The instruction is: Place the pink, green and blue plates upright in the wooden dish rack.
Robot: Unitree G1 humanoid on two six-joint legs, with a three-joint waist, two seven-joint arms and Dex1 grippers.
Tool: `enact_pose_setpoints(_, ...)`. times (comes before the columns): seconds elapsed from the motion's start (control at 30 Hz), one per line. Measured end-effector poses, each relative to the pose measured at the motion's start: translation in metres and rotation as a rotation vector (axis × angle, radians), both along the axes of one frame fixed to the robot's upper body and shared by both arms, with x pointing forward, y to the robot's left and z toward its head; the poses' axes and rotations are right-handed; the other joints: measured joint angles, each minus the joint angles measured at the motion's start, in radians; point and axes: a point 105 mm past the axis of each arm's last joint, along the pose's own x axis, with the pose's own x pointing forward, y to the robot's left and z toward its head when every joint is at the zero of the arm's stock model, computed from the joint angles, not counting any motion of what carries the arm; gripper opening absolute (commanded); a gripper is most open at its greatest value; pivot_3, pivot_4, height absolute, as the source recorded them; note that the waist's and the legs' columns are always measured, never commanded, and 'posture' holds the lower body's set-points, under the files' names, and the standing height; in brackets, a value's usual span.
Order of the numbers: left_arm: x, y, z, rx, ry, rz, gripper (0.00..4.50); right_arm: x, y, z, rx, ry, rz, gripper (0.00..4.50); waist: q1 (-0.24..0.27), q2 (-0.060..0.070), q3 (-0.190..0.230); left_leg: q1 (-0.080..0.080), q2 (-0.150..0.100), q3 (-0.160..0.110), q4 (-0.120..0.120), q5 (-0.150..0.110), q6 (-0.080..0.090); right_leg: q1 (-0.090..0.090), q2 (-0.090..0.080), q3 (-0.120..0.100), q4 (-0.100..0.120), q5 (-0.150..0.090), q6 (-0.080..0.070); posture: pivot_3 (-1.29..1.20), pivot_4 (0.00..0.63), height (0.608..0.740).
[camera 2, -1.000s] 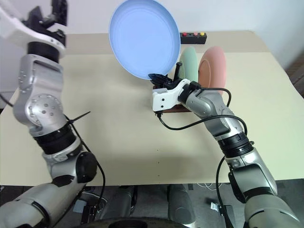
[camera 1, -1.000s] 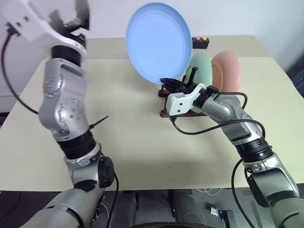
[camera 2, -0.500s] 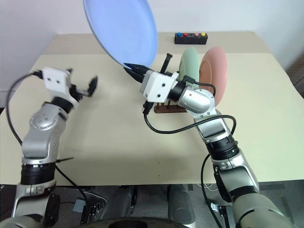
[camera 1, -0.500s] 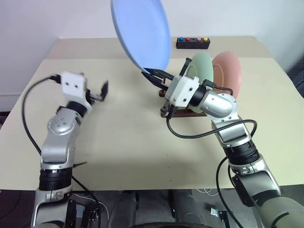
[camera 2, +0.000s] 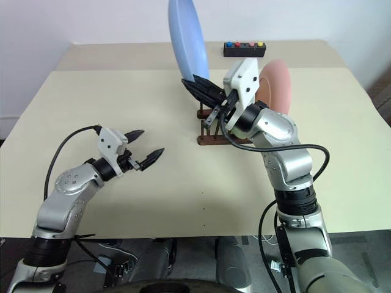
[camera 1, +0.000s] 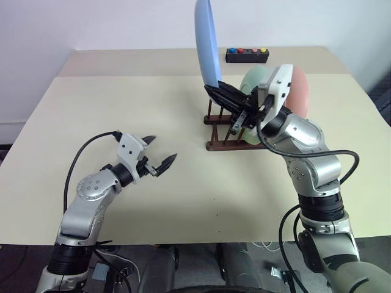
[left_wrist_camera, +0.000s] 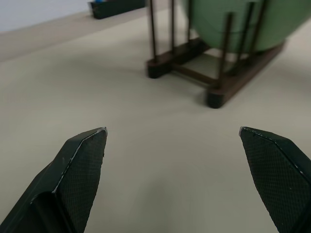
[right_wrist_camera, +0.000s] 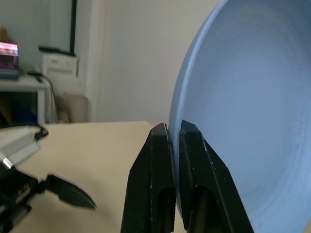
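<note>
My right gripper (camera 1: 212, 88) is shut on the lower rim of the blue plate (camera 1: 206, 43). It holds the plate upright and edge-on above the near-left end of the wooden dish rack (camera 1: 229, 145). The right wrist view shows both fingers (right_wrist_camera: 150, 184) pinching the blue plate's rim (right_wrist_camera: 233, 121). The green plate (camera 1: 252, 78) and the pink plate (camera 1: 300, 85) stand upright in the rack behind my right hand. My left gripper (camera 1: 161, 149) hovers low over the table left of the rack, open and empty, pointing toward the rack (left_wrist_camera: 218, 92) and the green plate (left_wrist_camera: 233, 24).
A small black box with coloured buttons (camera 1: 247, 55) sits at the table's far edge behind the rack. Bare beige tabletop (camera 1: 183, 195) stretches between my left gripper and the rack and across the near side.
My left arm has dropped from high up to just above the table and now points level at the rack. My right wrist has rolled, turning the blue plate from face-on to edge-on and upright.
</note>
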Motion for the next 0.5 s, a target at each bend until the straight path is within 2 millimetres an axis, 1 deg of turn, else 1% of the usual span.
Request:
enact_pose_setpoints(0.1,-0.002,-0.006,-0.005,0.007,0.027,-0.029,4.47,0.001,-0.003,-0.003,0.032,0.075,0.023,0.00,0.000,0.000,0.000,0.000,0.000,0.000,0.000,0.000,0.000,0.000,0.000,0.000,0.000,0.000,0.000,0.00,0.150,0.740)
enact_pose_setpoints(0.2,-0.003,-0.008,-0.006,0.008,0.029,-0.034,4.47,0.002,-0.008,-0.004,0.071,0.132,0.037,0.00,0.000,0.000,0.000,0.000,0.000,0.000,0.000,0.000,0.000,0.000,0.000,0.000,0.000,0.000,0.000,0.00,0.150,0.740)
enact_pose_setpoints(0.5,-0.004,-0.015,-0.007,0.001,0.035,-0.058,4.47,0.004,-0.014,-0.012,0.105,0.240,0.046,0.00,0.000,0.000,0.000,0.000,0.000,0.000,0.000,0.000,0.000,0.000,0.000,0.000,0.000,0.000,0.000,0.00,0.150,0.740)
